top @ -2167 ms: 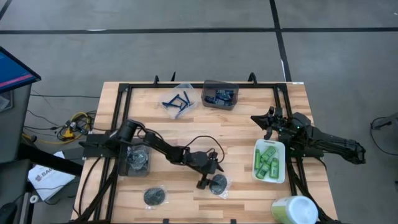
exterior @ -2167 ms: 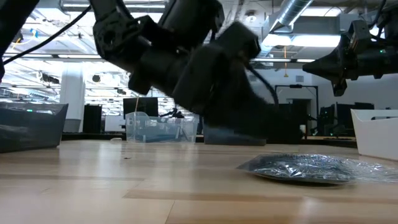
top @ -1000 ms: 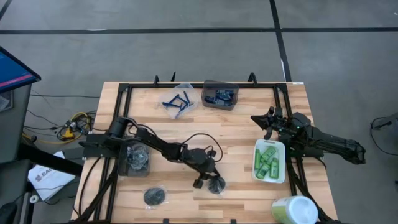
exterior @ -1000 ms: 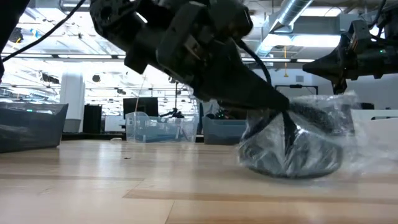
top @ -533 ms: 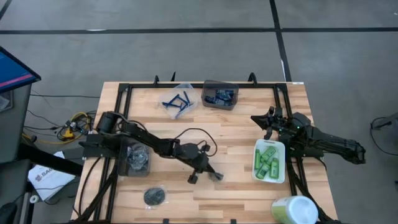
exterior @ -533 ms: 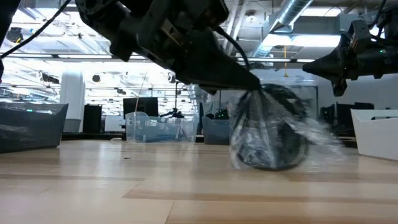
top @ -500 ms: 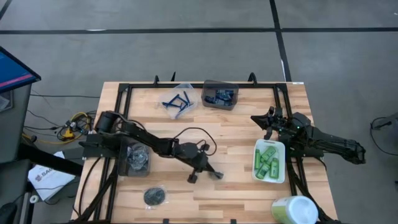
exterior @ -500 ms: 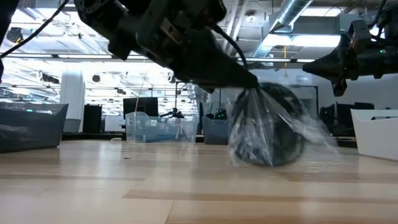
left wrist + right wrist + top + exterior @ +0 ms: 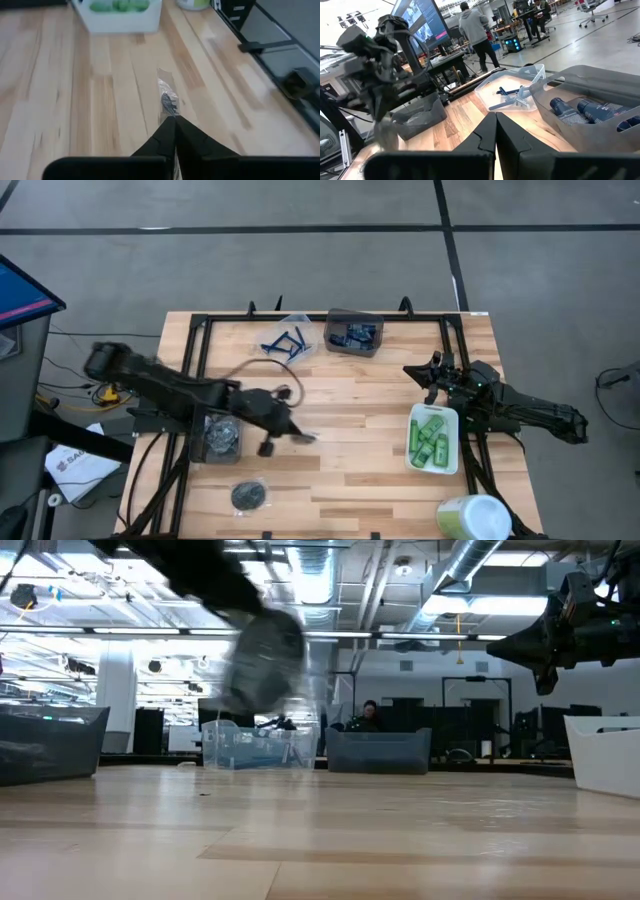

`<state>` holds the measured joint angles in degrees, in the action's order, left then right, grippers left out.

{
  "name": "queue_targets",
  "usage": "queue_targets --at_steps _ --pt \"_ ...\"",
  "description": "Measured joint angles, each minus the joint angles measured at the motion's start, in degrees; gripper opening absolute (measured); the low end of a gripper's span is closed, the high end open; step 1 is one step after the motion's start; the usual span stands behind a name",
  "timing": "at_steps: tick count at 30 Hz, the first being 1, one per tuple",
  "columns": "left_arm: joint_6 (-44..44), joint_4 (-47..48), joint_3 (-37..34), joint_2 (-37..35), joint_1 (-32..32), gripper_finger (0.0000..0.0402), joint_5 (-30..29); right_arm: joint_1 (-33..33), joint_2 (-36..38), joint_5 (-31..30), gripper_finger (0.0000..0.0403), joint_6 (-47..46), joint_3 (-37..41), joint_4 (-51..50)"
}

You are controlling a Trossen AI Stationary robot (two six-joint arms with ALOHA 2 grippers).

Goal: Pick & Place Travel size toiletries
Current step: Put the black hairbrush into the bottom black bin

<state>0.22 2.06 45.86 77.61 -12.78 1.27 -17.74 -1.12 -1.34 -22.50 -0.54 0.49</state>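
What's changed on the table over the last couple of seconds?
The left gripper closed on the dark round disc in clear wrap near the table's front middle, lifted it off the wood and swung it leftward toward the grey bin. The right gripper stayed shut behind the white tray of green bottles; the second wrapped disc stayed put.

Wrapped dark disc (image 9: pixel 262 662) aloft, second disc (image 9: pixel 249 496) on table
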Motion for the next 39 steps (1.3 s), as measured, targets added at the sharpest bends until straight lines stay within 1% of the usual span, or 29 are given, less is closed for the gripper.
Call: queue_targets --at_steps 4,9,13,17,21,25,30,34,39 --pt "-5.9 9.7 -2.9 -11.2 -0.1 0.0001 -1.9 0.0 0.0 0.0 0.0 0.0 0.0 0.0" --pt "-14.0 18.2 -5.8 -23.5 -0.4 0.0001 -7.4 0.0 0.0 0.0 0.0 0.0 0.0 0.0" --pt "-20.4 23.7 -6.7 -30.8 -0.4 0.0001 -10.3 0.0 0.0 0.0 0.0 0.0 0.0 0.0" --pt "-26.5 30.3 -6.7 -35.9 -0.5 0.0001 -10.9 0.0 0.0 0.0 0.0 0.0 0.0 0.0" --pt "-34.1 36.4 -6.7 -39.1 -1.4 0.0001 -9.8 0.0 0.0 0.0 0.0 0.0 0.0 0.0" --pt "-41.8 39.8 -6.7 -40.3 -2.9 0.0001 -7.0 0.0 0.0 0.0 0.0 0.0 0.0 0.0" --pt "-48.7 42.4 -6.7 -40.3 -5.8 0.0001 -2.1 0.0 0.0 0.0 0.0 0.0 0.0 0.0" --pt "-54.2 46.0 -6.7 -40.3 -8.5 0.0001 3.2 0.0 0.0 0.0 0.0 0.0 0.0 0.0" --pt "-58.9 50.0 -6.7 -40.3 -11.3 0.0001 6.7 0.0 0.0 0.0 0.0 0.0 0.0 0.0"
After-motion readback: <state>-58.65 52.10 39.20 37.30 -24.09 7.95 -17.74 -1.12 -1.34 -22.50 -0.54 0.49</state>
